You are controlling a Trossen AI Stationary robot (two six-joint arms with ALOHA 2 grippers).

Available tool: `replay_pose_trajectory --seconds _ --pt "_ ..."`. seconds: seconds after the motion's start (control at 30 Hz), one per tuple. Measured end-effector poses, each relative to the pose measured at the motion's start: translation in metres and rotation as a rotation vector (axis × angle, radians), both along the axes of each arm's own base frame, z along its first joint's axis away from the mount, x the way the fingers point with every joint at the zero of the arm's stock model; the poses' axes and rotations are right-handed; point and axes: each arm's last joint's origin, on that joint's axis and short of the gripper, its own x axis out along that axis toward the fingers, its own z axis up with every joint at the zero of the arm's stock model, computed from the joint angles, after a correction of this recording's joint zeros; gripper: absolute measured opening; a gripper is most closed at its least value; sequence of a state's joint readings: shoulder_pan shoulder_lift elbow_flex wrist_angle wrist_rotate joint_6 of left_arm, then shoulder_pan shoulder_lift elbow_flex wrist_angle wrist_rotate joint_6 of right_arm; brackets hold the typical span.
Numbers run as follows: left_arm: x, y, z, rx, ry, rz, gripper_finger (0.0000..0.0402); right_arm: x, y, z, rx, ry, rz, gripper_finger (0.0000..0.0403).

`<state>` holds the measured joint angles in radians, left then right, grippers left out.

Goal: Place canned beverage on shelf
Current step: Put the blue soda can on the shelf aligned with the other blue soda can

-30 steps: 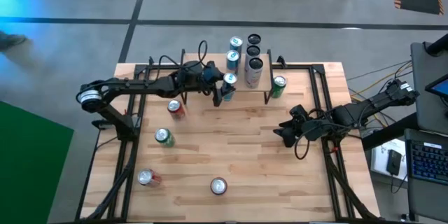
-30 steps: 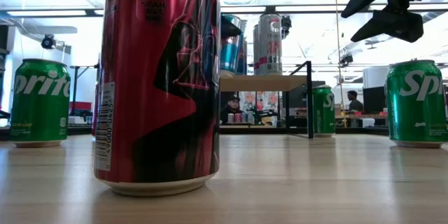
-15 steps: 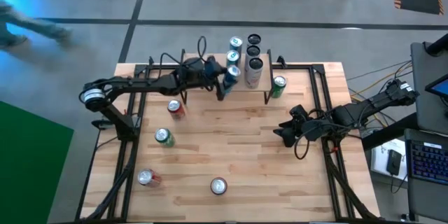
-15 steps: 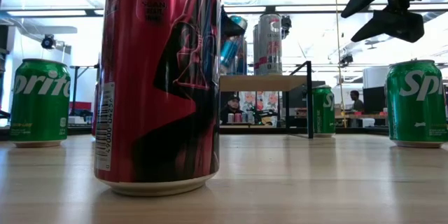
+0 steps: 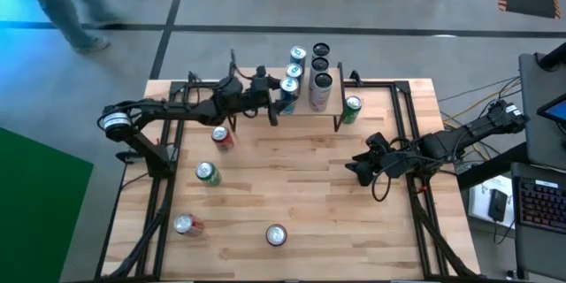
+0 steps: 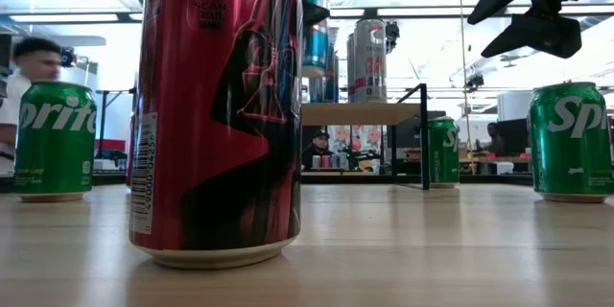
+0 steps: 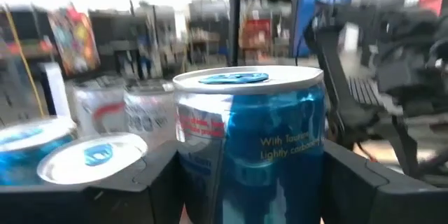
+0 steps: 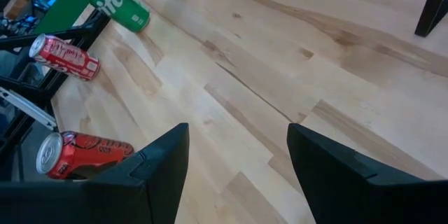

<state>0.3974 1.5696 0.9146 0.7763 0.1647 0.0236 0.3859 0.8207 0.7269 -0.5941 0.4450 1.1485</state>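
1. Near edge of the surface (image 5: 301,186): a red can (image 6: 216,115) fills the low view; its label shows a dark helmeted figure, a code square and a barcode, but the writing is too small to read.
2. Two green cans read "Sprite": one (image 6: 55,140) toward the left edge, one (image 6: 572,141) toward the right.
3. Right tool (image 5: 361,166) hangs over the right half of the surface, fingers apart, holding nothing.
4. Left tool (image 5: 276,101) grips a blue can (image 7: 252,147) at the shelf (image 5: 305,104) by the far edge; only the left wrist view shows its wording, "With Taurine. Lightly carbonated".
5. Tall cans (image 5: 320,84) stand on the shelf; a further green can (image 5: 352,108) stands beside it.
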Motion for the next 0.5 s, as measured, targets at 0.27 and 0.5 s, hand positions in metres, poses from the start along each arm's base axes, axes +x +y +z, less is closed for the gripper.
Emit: replay_pose_trajectory --seconds 0.27,0.5 --pt "-0.015 0.0 -0.021 0.055 -0.046 0.053 0.0233 0.0 0.0 0.0 -0.032 0.006 0.019 0.023" --pt "-0.007 0.004 -0.039 0.02 -0.064 0.066 0.0242 0.001 -0.002 0.0 -0.037 0.006 0.012 0.023"
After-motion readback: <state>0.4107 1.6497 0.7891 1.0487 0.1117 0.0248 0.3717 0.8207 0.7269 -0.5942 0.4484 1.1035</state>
